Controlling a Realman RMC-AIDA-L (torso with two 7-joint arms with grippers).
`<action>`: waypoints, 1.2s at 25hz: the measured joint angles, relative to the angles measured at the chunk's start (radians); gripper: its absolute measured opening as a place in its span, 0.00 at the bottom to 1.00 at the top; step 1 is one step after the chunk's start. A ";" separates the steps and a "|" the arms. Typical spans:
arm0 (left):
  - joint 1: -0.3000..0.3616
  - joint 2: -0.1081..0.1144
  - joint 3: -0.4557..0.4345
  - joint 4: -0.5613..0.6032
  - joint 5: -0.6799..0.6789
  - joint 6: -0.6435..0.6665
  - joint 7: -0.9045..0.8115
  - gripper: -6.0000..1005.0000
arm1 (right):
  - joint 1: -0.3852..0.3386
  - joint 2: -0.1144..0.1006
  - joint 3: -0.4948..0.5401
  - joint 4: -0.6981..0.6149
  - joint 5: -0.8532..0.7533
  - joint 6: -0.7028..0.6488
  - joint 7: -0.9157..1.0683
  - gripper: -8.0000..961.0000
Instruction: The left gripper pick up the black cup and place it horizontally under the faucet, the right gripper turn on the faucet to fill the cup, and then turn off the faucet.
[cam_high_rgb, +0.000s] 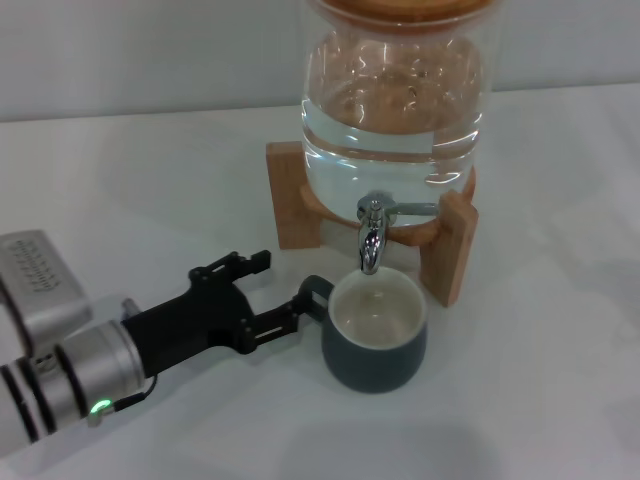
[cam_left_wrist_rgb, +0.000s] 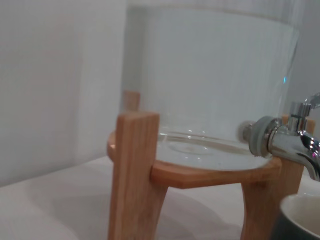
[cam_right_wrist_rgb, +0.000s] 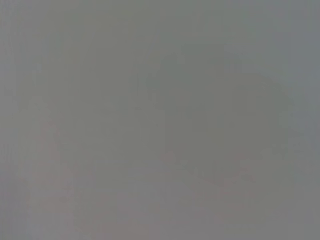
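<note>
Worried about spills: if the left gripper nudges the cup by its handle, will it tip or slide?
Probably slides: the cup looks squat, upright on the smooth table. A push from the left gripper at the side handle may turn it. It looks empty, so light.

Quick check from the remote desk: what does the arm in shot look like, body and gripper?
The left gripper is black, jointed, with short fingers, on a silver cylindrical wrist with black bands and a small green light. A pale grey ribbed block sits behind. The right gripper isn't in view.

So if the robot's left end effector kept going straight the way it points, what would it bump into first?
Most likely the black cup: the left end effector points right at its handle, one finger beside it. Depth is hard to judge; contact cannot be told.
</note>
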 joint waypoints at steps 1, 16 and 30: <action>0.023 0.001 -0.001 0.018 0.000 -0.015 -0.001 0.79 | -0.001 0.000 0.000 0.000 0.000 0.000 0.000 0.90; 0.118 0.007 -0.003 0.071 -0.068 -0.077 -0.003 0.79 | -0.029 -0.002 -0.014 -0.040 -0.056 0.024 0.010 0.90; 0.350 0.016 -0.004 0.177 -0.558 -0.169 0.034 0.78 | -0.062 -0.001 -0.176 -0.695 -0.516 0.130 0.663 0.89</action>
